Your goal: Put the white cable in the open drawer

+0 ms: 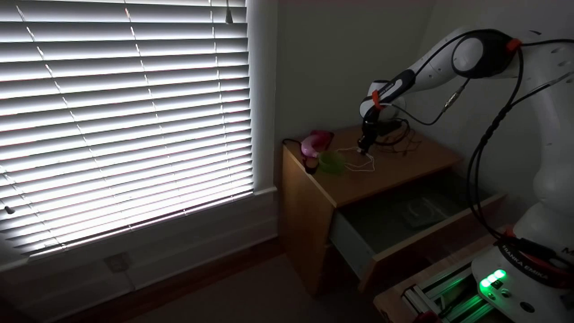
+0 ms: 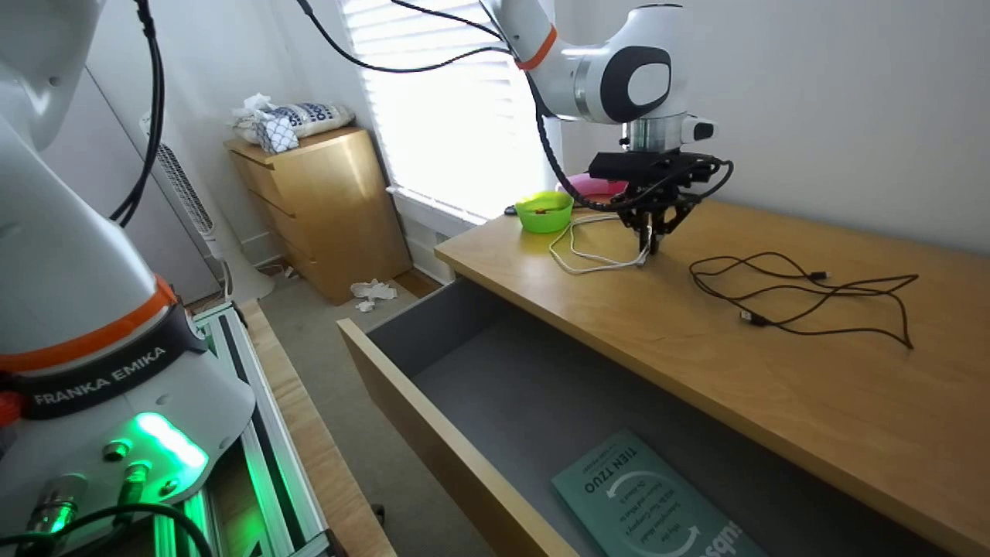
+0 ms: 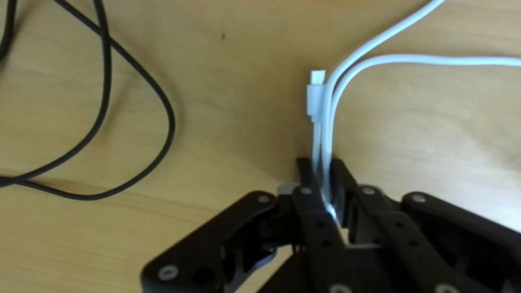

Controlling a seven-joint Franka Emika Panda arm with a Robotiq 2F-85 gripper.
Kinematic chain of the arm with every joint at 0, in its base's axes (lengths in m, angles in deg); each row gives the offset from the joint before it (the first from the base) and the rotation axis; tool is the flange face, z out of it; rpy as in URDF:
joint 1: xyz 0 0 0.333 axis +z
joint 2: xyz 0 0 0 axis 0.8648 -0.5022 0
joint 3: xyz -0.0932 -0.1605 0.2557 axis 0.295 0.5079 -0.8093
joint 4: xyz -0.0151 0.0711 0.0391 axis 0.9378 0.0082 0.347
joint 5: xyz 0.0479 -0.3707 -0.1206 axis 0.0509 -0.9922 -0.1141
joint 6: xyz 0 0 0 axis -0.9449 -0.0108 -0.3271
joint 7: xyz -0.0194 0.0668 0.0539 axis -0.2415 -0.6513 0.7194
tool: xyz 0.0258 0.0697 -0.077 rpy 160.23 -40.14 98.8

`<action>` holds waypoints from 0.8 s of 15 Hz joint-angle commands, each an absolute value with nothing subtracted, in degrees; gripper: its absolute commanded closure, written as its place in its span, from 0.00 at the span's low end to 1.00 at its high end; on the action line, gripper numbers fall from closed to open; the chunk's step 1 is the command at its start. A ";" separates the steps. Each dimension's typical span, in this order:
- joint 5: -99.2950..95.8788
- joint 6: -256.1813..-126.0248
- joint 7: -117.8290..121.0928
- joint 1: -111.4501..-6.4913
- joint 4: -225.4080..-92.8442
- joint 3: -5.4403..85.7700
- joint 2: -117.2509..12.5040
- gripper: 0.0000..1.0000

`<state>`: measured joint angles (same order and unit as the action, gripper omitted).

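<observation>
The white cable point(image 3: 327, 118) runs in several strands between the fingers of my gripper point(image 3: 320, 165), which is shut on it. A small white plug lies just ahead of the fingertips in the wrist view. In both exterior views the gripper point(image 1: 363, 150) point(image 2: 650, 244) is low at the cabinet top, fingers pointing down. The cable's loose loops point(image 1: 373, 162) point(image 2: 592, 269) still rest on the wood beside the green bowl. The open drawer point(image 1: 430, 237) point(image 2: 456, 441) is pulled out below the top's front edge, apart from the gripper.
A teal book point(image 2: 650, 495) lies in the drawer. A tangled black cable point(image 2: 843, 333) lies on the cabinet top, also in the wrist view point(image 3: 171, 122). A green bowl point(image 2: 545, 216) and a pink object point(image 1: 314, 142) stand near the window end. A wall is behind the cabinet.
</observation>
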<state>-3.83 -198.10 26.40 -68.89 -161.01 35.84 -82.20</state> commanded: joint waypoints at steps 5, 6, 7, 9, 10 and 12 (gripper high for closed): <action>-3.98 -195.63 26.03 -68.92 -161.56 35.89 -81.81 0.99; -3.99 -195.55 25.85 -68.85 -161.78 35.95 -81.50 0.99; -4.21 -195.31 25.15 -68.47 -162.25 36.35 -80.82 0.99; -4.93 -194.06 22.98 -67.46 -163.08 37.65 -79.27 0.99; -5.44 -193.37 21.78 -66.90 -163.58 38.45 -78.19 0.99; -6.60 -190.03 19.71 -66.07 -164.97 40.02 -75.13 0.99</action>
